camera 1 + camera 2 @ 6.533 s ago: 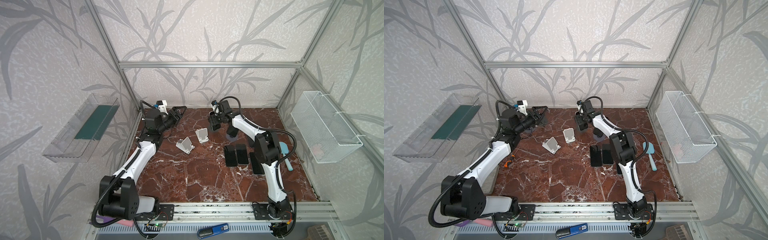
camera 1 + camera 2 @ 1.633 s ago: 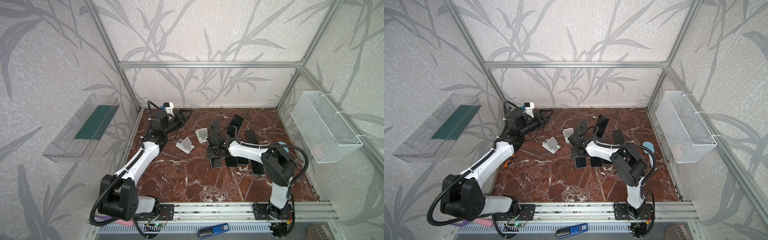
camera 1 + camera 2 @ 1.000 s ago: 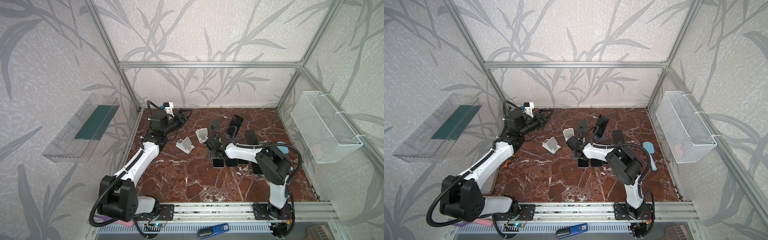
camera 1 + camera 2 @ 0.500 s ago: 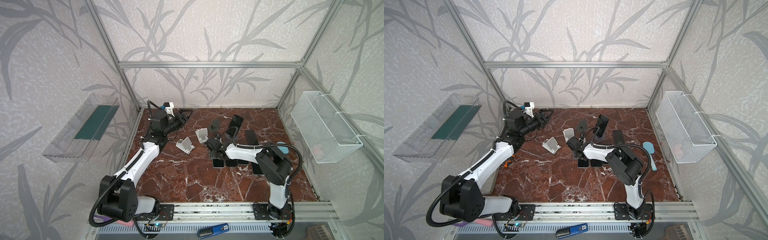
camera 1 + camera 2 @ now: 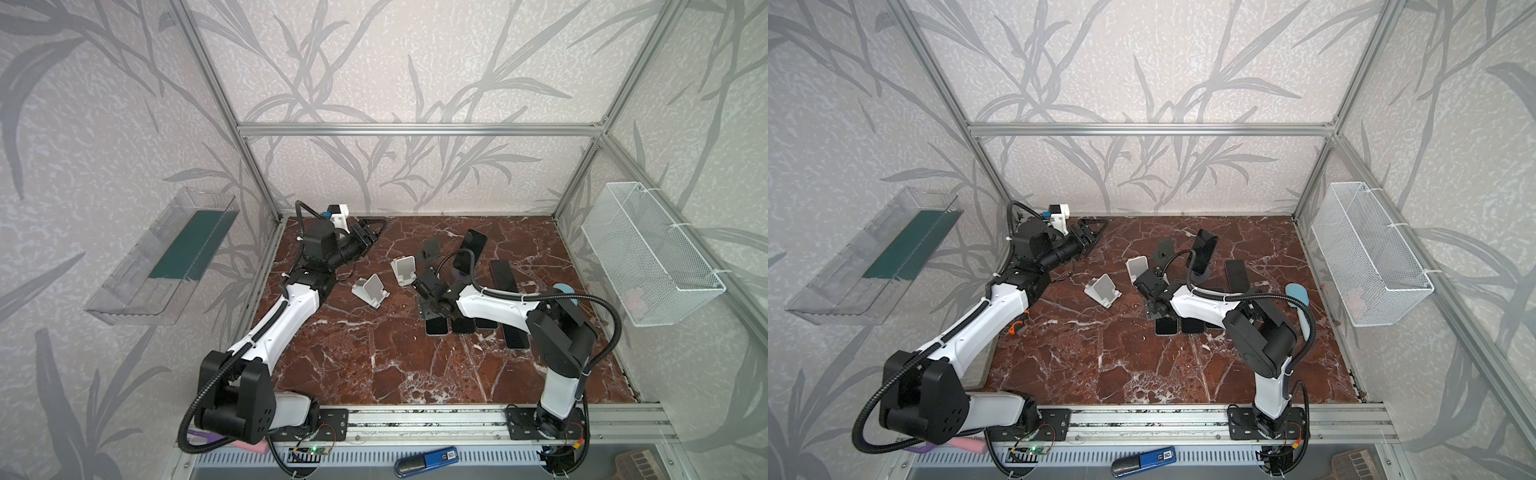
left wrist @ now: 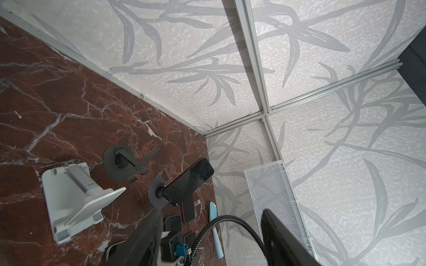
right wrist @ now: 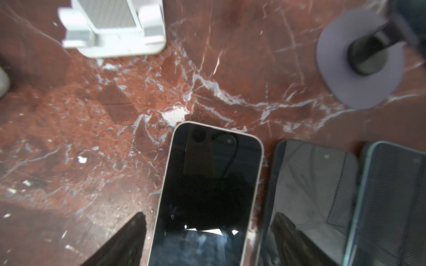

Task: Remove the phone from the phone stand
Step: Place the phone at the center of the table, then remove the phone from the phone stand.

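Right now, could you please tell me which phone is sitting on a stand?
The black phone propped on the round-based stand; the other phones lie flat on the table.

Front marble [image 5: 374,365] lies open — white stands [image 5: 370,291], flat phones [image 5: 436,327] and the propped phone [image 5: 471,245] crowd mid-table.

On the red marble tabletop [image 5: 374,365] a white-rimmed phone [image 7: 207,195] lies directly below the right gripper [image 5: 429,312], with a dark phone [image 7: 309,202] and a blue-rimmed phone [image 7: 391,207] just beside it. Ahead of the gripper stand a white stand [image 7: 115,27], a grey round-based stand [image 7: 334,76] and a black stand [image 5: 430,251]. A second white stand [image 5: 371,291] sits off to its side. A blue spatula [image 5: 1302,303] lies well apart.
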Controlling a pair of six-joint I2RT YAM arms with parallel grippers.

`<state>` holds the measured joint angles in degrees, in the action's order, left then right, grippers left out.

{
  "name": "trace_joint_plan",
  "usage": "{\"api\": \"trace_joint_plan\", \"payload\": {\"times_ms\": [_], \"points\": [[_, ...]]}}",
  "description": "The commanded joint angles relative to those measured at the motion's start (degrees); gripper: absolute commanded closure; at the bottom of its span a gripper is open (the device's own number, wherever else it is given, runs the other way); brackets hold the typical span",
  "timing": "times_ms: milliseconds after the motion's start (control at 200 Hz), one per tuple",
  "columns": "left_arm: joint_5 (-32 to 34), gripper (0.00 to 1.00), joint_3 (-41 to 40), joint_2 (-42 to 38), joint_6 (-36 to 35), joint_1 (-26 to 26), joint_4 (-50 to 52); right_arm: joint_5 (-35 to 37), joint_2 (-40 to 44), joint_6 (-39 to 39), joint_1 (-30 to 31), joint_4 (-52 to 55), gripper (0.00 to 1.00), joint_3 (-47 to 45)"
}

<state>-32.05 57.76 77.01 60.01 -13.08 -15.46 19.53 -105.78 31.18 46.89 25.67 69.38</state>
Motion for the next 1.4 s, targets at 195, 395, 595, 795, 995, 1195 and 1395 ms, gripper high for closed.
{"api": "trace_joint_plan", "payload": {"times_ms": [195,395,595,795,995,1195,1395], "points": [[-0.5,0.29,0.8,0.8,-2.9,-1.2,-0.6,6.2,13.6,-5.5,-0.6,3.8,0.14,0.3],[1.3,0.01,0.5,0.7,-8.2,-3.3,-1.5,4.8,28.7,-11.8,-5.8,2.0,0.11,-5.5],[1.8,0.06,0.4,5.0,-13.0,-4.7,-1.3,-4.5,39.1,-12.1,-20.1,0.0,0.10,-12.6],[10.2,0.06,8.0,7.5,-21.1,-7.1,16.6,-16.9,43.7,-5.3,-33.3,-7.1,0.10,-20.7],[19.1,0.01,21.6,14.3,-38.4,-17.3,31.7,-24.8,46.3,0.6,-43.4,-14.2,0.09,-27.4],[21.5,0.01,36.4,27.4,-46.5,-25.1,41.1,-32.0,47.3,4.1,-50.6,-19.5,0.09,-32.7],[23.6,0.02,53.0,40.5,-49.7,-30.0,49.3,-32.7,47.1,5.0,-52.3,-23.0,0.09,-36.1]]}}
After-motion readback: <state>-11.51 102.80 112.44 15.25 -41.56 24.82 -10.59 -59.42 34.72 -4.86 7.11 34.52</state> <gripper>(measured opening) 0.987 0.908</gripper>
